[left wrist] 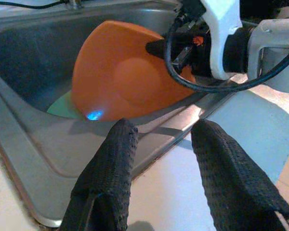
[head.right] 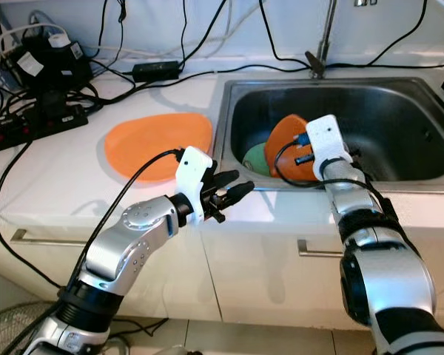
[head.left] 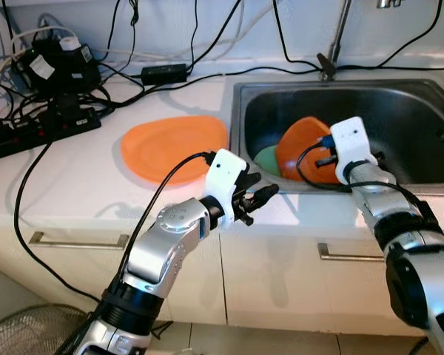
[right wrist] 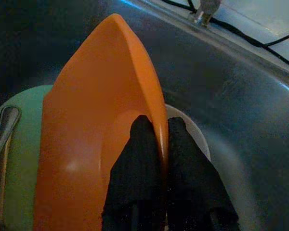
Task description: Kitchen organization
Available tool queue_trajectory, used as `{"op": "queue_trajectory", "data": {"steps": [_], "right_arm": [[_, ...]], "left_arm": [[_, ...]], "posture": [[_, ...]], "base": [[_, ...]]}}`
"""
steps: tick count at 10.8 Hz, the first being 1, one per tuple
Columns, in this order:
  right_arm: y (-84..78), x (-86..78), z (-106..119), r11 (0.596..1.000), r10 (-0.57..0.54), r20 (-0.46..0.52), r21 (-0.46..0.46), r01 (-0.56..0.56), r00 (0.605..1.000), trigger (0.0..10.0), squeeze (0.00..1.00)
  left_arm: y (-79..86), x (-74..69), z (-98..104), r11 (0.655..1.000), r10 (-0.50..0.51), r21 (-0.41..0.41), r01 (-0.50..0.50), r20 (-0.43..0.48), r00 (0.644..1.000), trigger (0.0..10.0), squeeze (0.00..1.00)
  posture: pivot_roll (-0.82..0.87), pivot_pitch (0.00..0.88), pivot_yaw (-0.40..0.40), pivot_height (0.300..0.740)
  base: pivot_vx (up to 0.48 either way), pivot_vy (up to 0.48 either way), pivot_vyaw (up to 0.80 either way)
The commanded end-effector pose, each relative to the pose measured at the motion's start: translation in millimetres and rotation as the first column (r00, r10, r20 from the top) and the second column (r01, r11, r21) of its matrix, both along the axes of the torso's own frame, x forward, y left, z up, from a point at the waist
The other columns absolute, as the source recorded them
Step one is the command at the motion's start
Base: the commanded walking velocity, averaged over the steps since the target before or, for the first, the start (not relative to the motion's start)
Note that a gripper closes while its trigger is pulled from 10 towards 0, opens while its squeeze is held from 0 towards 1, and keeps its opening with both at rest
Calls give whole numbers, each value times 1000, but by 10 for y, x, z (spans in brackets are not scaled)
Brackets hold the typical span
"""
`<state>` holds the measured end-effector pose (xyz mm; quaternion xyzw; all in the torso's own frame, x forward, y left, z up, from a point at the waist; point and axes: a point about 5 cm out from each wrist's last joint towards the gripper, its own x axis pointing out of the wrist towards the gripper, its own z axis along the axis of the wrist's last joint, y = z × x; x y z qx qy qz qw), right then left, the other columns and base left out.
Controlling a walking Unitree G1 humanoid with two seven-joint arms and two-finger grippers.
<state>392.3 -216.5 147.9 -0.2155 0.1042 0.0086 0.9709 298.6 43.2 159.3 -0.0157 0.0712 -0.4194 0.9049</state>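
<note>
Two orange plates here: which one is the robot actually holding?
The orange plate in the sink, tilted up on edge, with the right gripper pinching its rim. The other orange plate lies flat and untouched on the counter.

Right gripper [right wrist: 159, 144] inside sink [head.left: 240, 118], clamped on rim of tilted plate [head.left: 303, 144]. Second plate [right wrist: 24, 159] with spoon [right wrist: 5, 125] beside it. Left gripper [head.left: 260, 197] at counter edge, another plate [head.left: 174, 144] behind it.

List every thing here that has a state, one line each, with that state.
Right gripper: shut on bowl rim.
Bowl: tilted on edge in sink.
Left gripper: open, over counter edge.
Orange plate: flat on counter.
Green plate: in sink, spoon on it.
</note>
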Motion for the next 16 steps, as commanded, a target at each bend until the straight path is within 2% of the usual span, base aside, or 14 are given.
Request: {"op": "queue_trajectory", "data": {"steps": [1, 2, 3, 6, 7, 8, 10, 12, 14, 15, 16], "right_arm": [[67, 40, 61, 1000, 21, 2, 4, -21, 1000, 10000, 0], [73, 40, 52, 1000, 24, -9, 15, -24, 1000, 10000, 0], [95, 36, 29, 999, 35, -20, 13, -34, 999, 10000, 1000], [107, 38, 25, 999, 37, -22, 12, -36, 999, 10000, 988], [111, 39, 30, 999, 38, -18, 12, -38, 999, 10000, 184], [116, 61, 104, 999, 31, 33, 28, -32, 999, 10000, 0], [86, 130, 451, 997, -11, 229, 80, -8, 973, 10000, 0], [74, 134, 772, 989, -36, 415, 149, -28, 909, 10000, 0], [125, 35, 803, 971, -82, 525, 235, -52, 847, 10000, 0], [206, -72, 741, 963, -85, 559, 260, -77, 825, 10000, 0], [314, -258, 657, 949, -88, 591, 294, -112, 802, 10000, 0]], "left_arm": [[26, -13, 9, 1000, 5, 1, -5, 1, 1000, 10000, 0], [25, -14, 5, 1000, 6, 3, -6, 1, 1000, 10000, 0], [25, -20, 6, 1000, 6, 5, -6, 3, 1000, 10000, 0], [29, -20, 6, 1000, 6, 5, -6, -2, 1000, 10000, 0], [28, -19, 5, 1000, 5, 4, -5, -3, 1000, 10000, 0], [25, -13, 4, 1000, 7, 3, -7, -1, 1000, 10000, 0], [34, 9, 9, 1000, 16, 4, -16, 7, 1000, 10000, 0], [28, 5, -2, 1000, 17, 1, -17, 12, 1000, 10000, 0], [41, 45, 34, 997, 71, -12, -70, 62, 996, 10000, 0], [80, 95, 75, 991, 128, -40, -125, 90, 988, 10000, 0], [142, 146, 129, 980, 191, -74, -184, 118, 974, 10000, 0]], "posture": [[61, 0, 73, 740], [61, 0, 73, 740], [61, 0, 73, 740], [62, 0, 73, 740], [60, 0, 75, 740], [59, 0, 78, 740], [52, 0, 84, 740], [35, 0, 90, 740], [27, 0, 92, 740], [20, 0, 94, 740], [15, 0, 97, 740]], "base": [[0, 0, 0], [0, 0, 0], [0, 0, 0], [0, 0, 0], [0, 0, 0], [0, 0, 0], [0, 0, 0], [0, 0, 0], [0, 0, 0], [0, 0, 0], [0, 0, 0]]}}
